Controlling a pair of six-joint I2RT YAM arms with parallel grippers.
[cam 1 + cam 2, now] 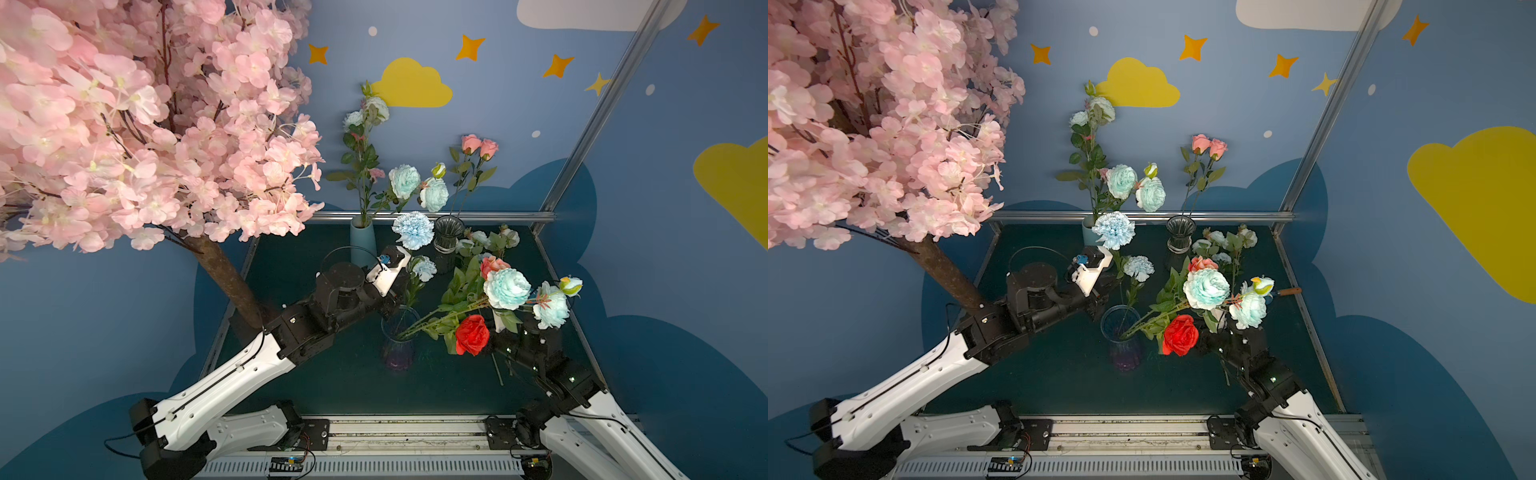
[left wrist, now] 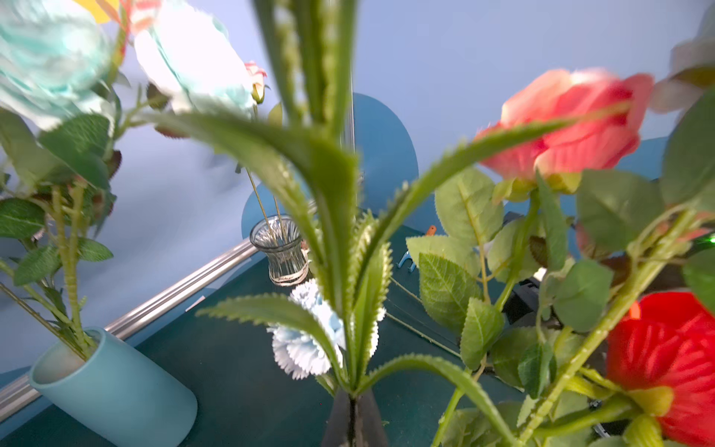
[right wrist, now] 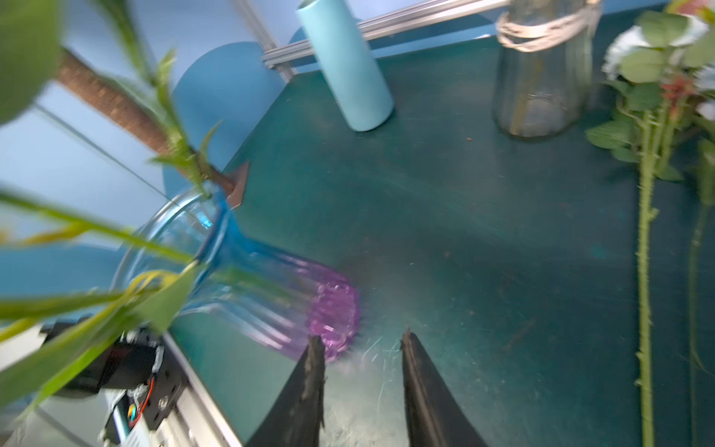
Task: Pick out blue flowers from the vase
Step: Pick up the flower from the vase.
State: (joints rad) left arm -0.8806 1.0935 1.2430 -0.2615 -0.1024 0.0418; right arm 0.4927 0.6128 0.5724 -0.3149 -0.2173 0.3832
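Carnations (image 1: pixel 412 230), pale blue, rise on one stem from the blue-to-purple vase (image 1: pixel 398 337) at mid-table. The left jaws are clamped on that stem above the rim. Aqua blue flowers (image 1: pixel 507 288) and a red rose (image 1: pixel 472 334) lean rightward out of the same vase. At the back, a teal vase (image 1: pixel 362 243) holds more blue-headed stems, and a dark glass vase (image 1: pixel 448 237) holds pink roses (image 1: pixel 479 145). Small whitish blooms (image 1: pixel 480 239) lie beside it on the table (image 1: pixel 332 374). The right jaws stand apart, nothing between them.
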